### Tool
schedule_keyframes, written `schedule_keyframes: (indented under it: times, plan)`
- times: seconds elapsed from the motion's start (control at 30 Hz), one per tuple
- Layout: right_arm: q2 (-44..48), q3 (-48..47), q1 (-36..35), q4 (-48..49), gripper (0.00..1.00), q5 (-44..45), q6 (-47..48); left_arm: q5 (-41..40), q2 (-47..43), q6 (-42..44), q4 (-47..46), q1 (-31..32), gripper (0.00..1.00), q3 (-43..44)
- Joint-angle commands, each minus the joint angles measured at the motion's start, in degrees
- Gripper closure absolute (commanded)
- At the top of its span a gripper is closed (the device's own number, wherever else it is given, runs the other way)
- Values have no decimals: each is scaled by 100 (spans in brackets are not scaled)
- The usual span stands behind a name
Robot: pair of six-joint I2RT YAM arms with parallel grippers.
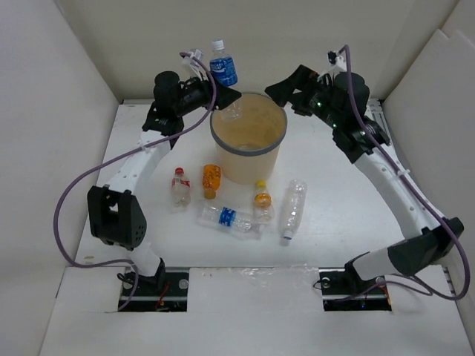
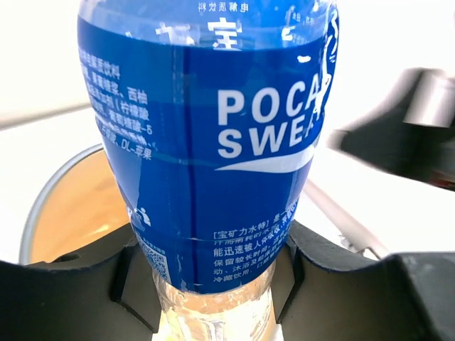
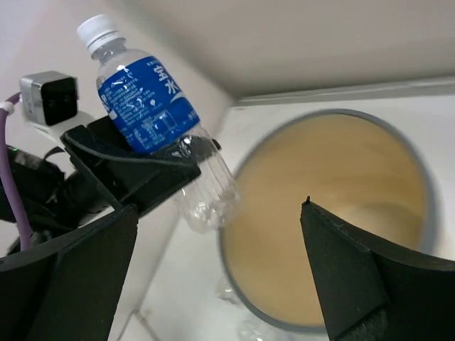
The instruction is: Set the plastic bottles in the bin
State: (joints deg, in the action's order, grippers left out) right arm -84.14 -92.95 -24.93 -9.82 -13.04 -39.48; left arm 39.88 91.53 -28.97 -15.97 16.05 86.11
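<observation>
My left gripper (image 1: 226, 96) is shut on a blue-labelled bottle (image 1: 223, 70) with a white cap, held tilted, its clear base (image 1: 233, 111) over the far-left rim of the tan bin (image 1: 249, 141). It also shows in the left wrist view (image 2: 213, 142) and the right wrist view (image 3: 149, 99). My right gripper (image 1: 278, 90) is open and empty above the bin's far-right rim; the bin shows below it (image 3: 334, 213). On the table near the bin lie a red-capped bottle (image 1: 180, 185), a short orange bottle (image 1: 211, 179), an orange-capped bottle (image 1: 262, 202), a blue-labelled bottle (image 1: 228, 219) and a clear bottle (image 1: 292, 209).
White walls enclose the table on three sides. The loose bottles lie in a row in front of the bin. The arm bases sit at the near edge.
</observation>
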Motion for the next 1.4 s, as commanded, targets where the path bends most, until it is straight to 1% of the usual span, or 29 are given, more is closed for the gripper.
schedule_keyframes:
  times: [0.0, 0.03, 0.07, 0.1, 0.13, 0.17, 0.23, 0.33, 0.43, 0.53, 0.73, 0.83, 0.87, 1.03, 1.17, 1.27, 1.3, 1.33, 1.37]
  plan:
    - [529, 188, -354, -1370, 0, 1766, 660, -111, 276, 216, -565, 56, 94, 406]
    - [617, 302, -503, -1608, 0, 2553, 731, -181, 339, 303, -452, 221, 84, 555]
    - [688, 591, -696, -2037, 0, 2848, 732, -269, 392, 365, -382, 275, 69, 635]
    - [836, 776, -698, -2206, 0, 3051, 671, -270, 445, 435, -303, 328, 52, 696]
    - [925, 1004, -750, -2330, 0, 3175, 609, -401, 532, 488, -241, 380, 32, 784]
    - [1021, 1503, -750, -2392, 0, 3176, 609, -454, 533, 489, -240, 477, 1, 837]
    - [1302, 2006, -750, -2393, 0, 3176, 609, -516, 655, 542, -13, 565, 0, 978]
    - [1584, 2947, -645, -2218, 0, 3229, 267, -516, 656, 594, 67, 706, 0, 1171]
    - [1637, 3640, -426, -1857, 0, 2895, 82, -656, 463, 594, 216, 768, 0, 1224]
    - [1585, 4011, -224, -1515, 0, 2789, 20, -902, 121, 594, 374, 768, 0, 1093]
    - [988, 4170, -100, -1119, 0, 2421, 20, -1649, -521, 674, 884, 768, 0, 690]
    - [759, 4284, -100, -952, 0, 2358, -94, -1825, -1004, 674, 937, 768, 0, 295]
    - [672, 4285, -48, -899, 0, 2219, -147, -1887, -1127, 674, 937, 768, 0, 223]
    - [302, 4565, -47, -767, 3, 2271, -279, -2133, -1803, 674, 1595, 768, 0, 30]
    - [-23, 4619, -47, -714, 4, 2271, -332, -2379, -2269, 674, 1885, 768, 0, -191]
    - [-286, 4672, -47, -573, 18, 2148, -279, -2511, -2525, 674, 2149, 768, 0, -393]
    - [-340, 4672, -47, -512, 31, 2087, -279, -2598, -2578, 674, 2203, 768, 0, -558]
    - [-392, 4672, -47, -459, 36, 1973, -218, -2599, -2578, 674, 2255, 768, 0, -621]
    - [-445, 4724, -47, -459, 43, 1972, -218, -2651, -2639, 674, 2308, 768, 0, -673]
